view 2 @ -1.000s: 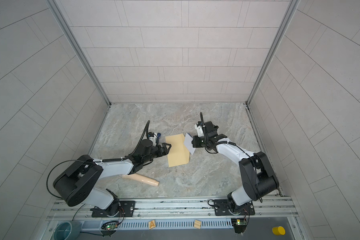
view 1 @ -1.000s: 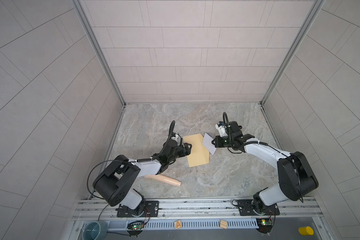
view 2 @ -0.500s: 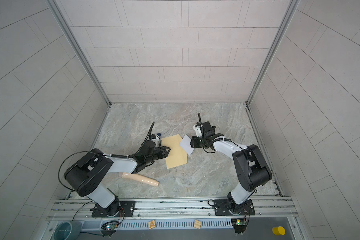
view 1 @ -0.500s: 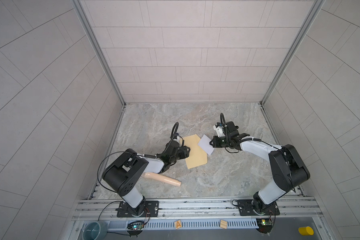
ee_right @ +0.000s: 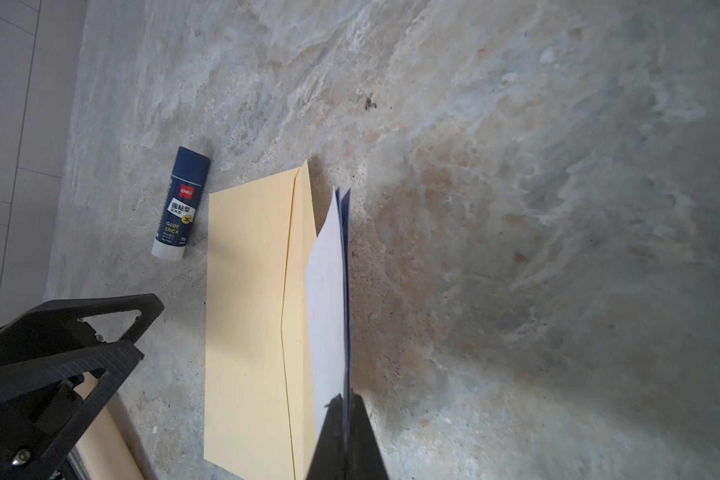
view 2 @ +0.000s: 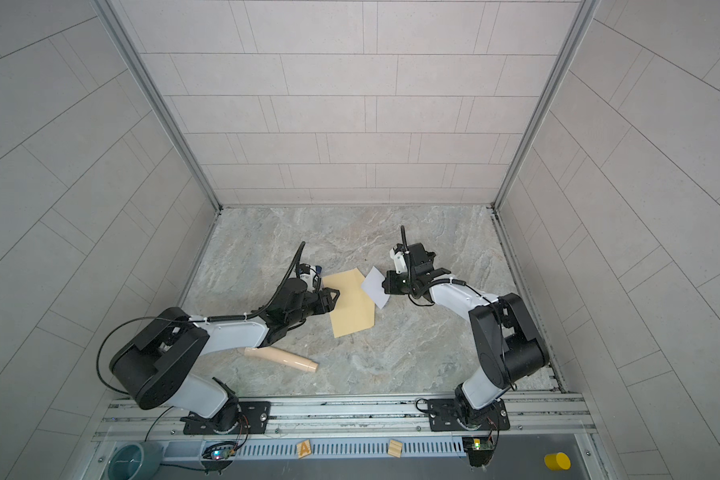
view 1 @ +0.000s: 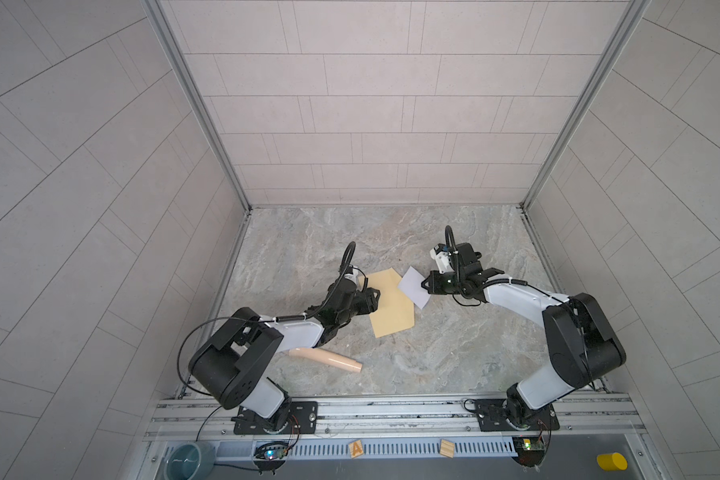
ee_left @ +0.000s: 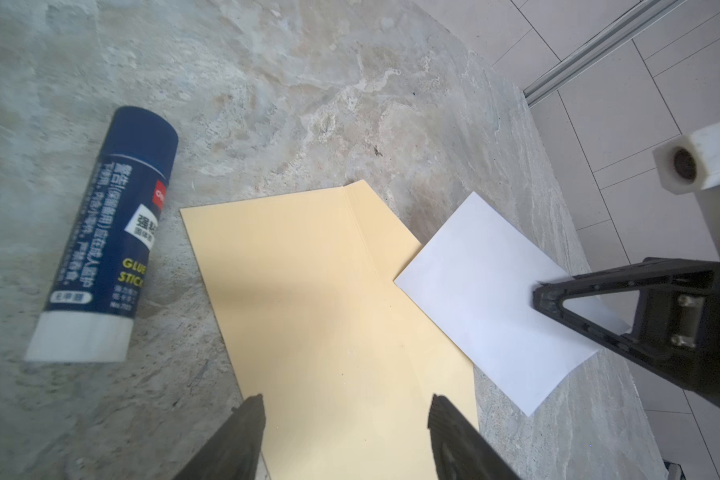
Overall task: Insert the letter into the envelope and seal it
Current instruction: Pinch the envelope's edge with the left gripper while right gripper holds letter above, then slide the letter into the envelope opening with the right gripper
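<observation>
Right gripper (view 1: pixel 426 286) is pinched tight on the folded letter (view 1: pixel 411 285), holding it tilted over the flap side of the tan envelope (view 1: pixel 391 309), which lies flat on the worktop (view 1: pixel 433 357). Left gripper (ee_left: pixel 345 415) is spread apart over the envelope's opposite edge, with a glue stick (ee_left: pixel 109 232) just beside it.

Tan envelope (view 1: pixel 391 307), white letter (view 1: pixel 413 286), navy glue stick (ee_left: pixel 109 232).

The envelope (ee_left: pixel 333 316) runs off the edge in both wrist views. Beside it, the glue stick (ee_left: pixel 104 237) is in clear view, its large print readable. Near the envelope, a beige cylinder (view 1: pixel 333 359) has one end hidden under the left arm (view 1: pixel 296 332).
</observation>
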Motion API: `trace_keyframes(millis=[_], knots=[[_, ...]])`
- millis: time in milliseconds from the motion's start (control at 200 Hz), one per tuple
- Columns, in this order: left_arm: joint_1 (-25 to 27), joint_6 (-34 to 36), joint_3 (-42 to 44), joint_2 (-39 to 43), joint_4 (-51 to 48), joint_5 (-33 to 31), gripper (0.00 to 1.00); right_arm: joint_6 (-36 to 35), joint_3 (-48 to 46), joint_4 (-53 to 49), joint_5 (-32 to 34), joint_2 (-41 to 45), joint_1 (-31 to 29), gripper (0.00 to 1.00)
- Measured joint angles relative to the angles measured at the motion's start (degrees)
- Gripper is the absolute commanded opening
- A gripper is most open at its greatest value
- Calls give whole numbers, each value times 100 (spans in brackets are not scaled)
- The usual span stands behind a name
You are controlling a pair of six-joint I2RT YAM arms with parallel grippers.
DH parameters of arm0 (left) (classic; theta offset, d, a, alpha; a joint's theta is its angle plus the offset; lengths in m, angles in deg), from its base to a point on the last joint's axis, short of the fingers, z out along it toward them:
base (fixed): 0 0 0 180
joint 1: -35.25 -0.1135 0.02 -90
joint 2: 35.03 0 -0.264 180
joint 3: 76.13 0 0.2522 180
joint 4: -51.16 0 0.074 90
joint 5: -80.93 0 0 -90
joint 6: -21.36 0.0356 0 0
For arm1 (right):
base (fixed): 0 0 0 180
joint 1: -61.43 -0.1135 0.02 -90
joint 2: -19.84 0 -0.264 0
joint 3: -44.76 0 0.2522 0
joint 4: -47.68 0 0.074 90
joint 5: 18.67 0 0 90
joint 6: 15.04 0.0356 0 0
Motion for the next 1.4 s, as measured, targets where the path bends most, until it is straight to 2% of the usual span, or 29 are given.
trace_keyframes(millis=[340, 791, 1401], knots=[[0, 103, -13, 0, -339, -162, 71, 238, -83, 564, -136, 293, -2, 0], [0, 98, -15, -289, -254, -170, 71, 302, 238, 804, -297, -450, -79, 0], [0, 98, -66, -741, 251, -149, 71, 341, 229, 914, -428, -673, -87, 0]])
